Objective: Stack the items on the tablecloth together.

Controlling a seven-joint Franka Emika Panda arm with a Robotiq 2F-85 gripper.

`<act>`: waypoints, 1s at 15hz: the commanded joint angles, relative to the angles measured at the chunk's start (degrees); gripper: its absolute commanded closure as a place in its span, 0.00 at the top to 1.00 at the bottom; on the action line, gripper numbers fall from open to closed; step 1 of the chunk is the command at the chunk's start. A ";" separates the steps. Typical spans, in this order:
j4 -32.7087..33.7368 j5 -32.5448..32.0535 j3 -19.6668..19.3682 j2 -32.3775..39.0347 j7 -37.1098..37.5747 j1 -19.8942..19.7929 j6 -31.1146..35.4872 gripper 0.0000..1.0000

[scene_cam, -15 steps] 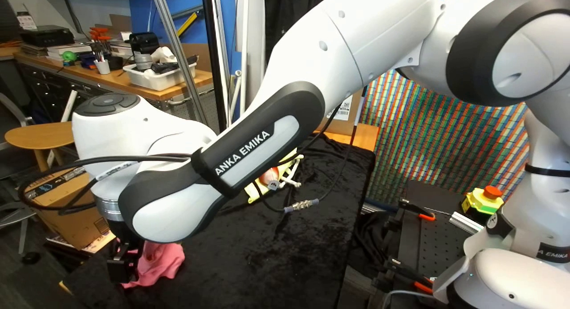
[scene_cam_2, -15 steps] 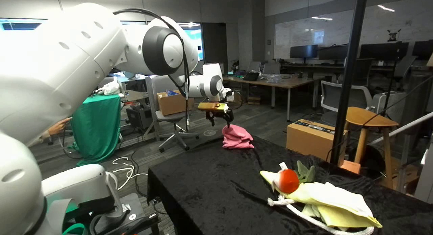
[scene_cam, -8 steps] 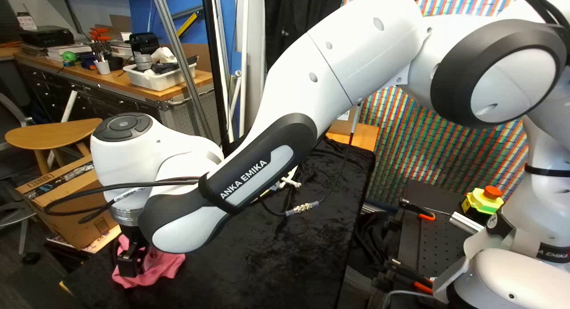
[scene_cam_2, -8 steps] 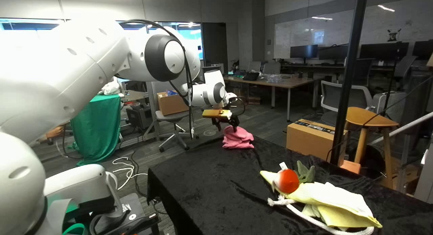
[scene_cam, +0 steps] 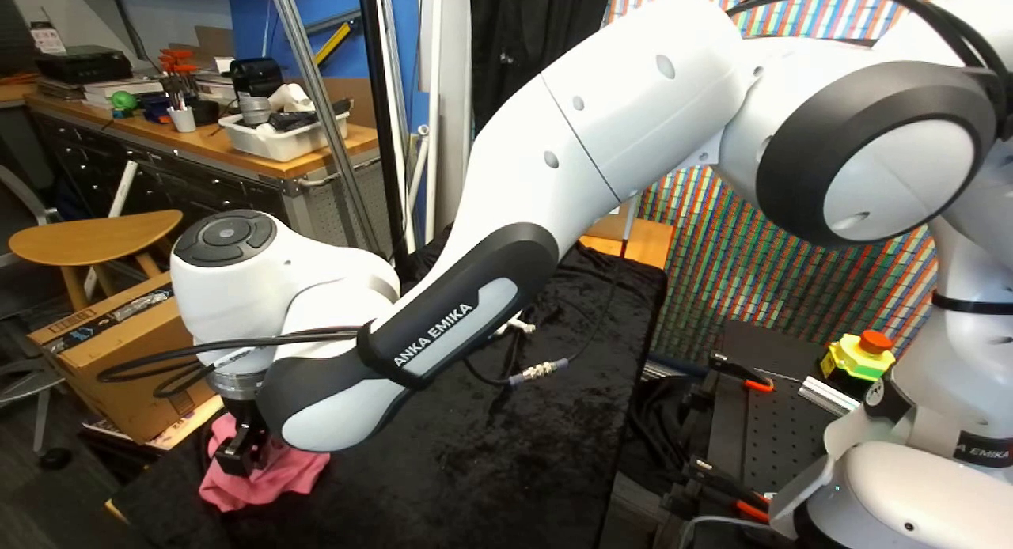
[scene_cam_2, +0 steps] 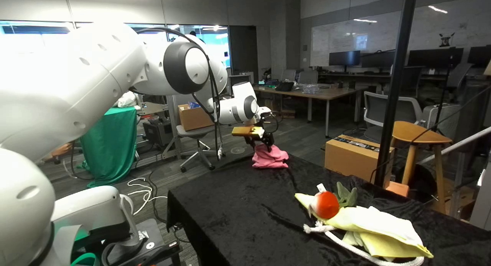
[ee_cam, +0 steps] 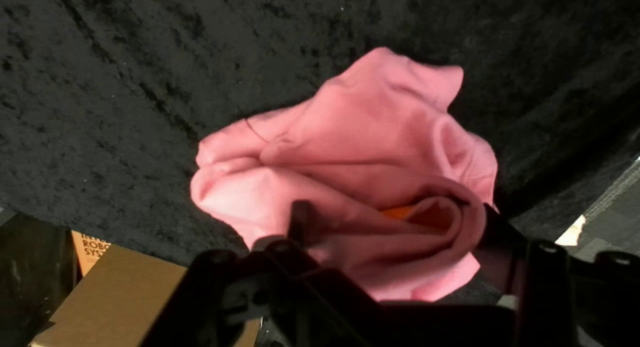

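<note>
Gripper [ee_cam: 395, 219] gapes, empty, around unstacked pink rag [ee_cam: 367, 127]. In an exterior view, ball [scene_cam_2: 328, 205], rope [scene_cam_2: 353, 251], yellow-green cloth [scene_cam_2: 378, 222] cluster at four o'clock.

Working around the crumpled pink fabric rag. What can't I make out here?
- Wrist view: what the small orange patch inside the pink rag is; folds hide it.
- Wrist view: whether the black two-fingered gripper presses on the rag; blurred and dark.
- An exterior view: most of the thick white rope, behind the white robot arm.
- An exterior view: part of the black fabric tablecloth, cut off by the bottom edge.
</note>
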 commanded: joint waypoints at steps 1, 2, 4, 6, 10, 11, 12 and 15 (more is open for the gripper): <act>2.07 -0.91 -2.09 1.14 2.69 1.12 1.02 0.50; 1.91 -0.85 -2.32 0.97 2.94 1.19 0.89 0.44; 1.94 -0.75 -2.71 1.00 3.45 1.24 0.82 0.28; 1.77 -0.67 -3.02 0.78 3.94 1.23 0.75 0.13; 0.30 -0.09 -2.58 -1.13 3.12 0.65 -0.76 0.06; -0.72 -0.03 -2.36 -2.21 2.68 0.42 -0.77 0.09; -1.76 0.08 -2.10 -3.40 2.30 0.17 -0.67 0.09; -5.86 -0.25 -2.25 -7.72 2.04 -0.27 0.84 0.09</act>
